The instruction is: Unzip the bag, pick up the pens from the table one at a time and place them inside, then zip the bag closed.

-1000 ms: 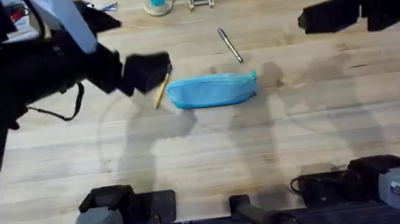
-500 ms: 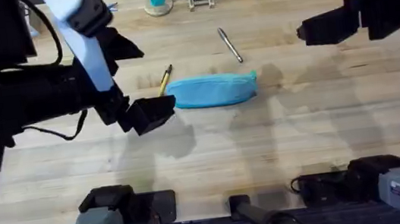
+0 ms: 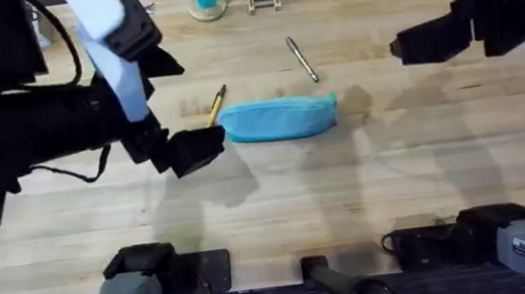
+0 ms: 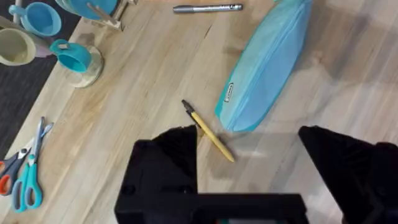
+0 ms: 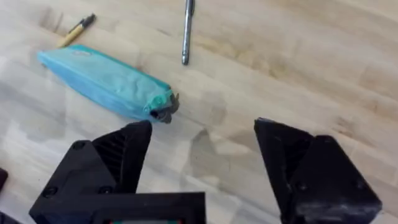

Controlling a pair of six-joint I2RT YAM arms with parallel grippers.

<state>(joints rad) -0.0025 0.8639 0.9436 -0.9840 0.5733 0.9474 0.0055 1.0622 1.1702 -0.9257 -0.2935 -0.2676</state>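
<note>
Almost nothing of the task looks done yet. The bag lies flat on the table around the middle, somewhat toward the far edge, and as far as these views allow it appears zipped shut along its whole length, though the zip line itself is hard to make out; the pull seems to sit at the end facing the right arm's side, where a small dark tab shows in the right wrist view. Both pens are on the wood outside it: the yellow pen lies just beside the bag's left end, angled away toward the far edge, and the silver pen lies apart from the bag, nearer the far edge. The left gripper hangs above the table just short of the bag's left end and the yellow pen, its fingers spread wide with nothing between them. The right gripper hovers well off toward the right edge, likewise wide open and empty. So unzipping, loading each pen in turn and closing the zip all remain. Scissors and cups stand along the far edge, away from the work.
</note>
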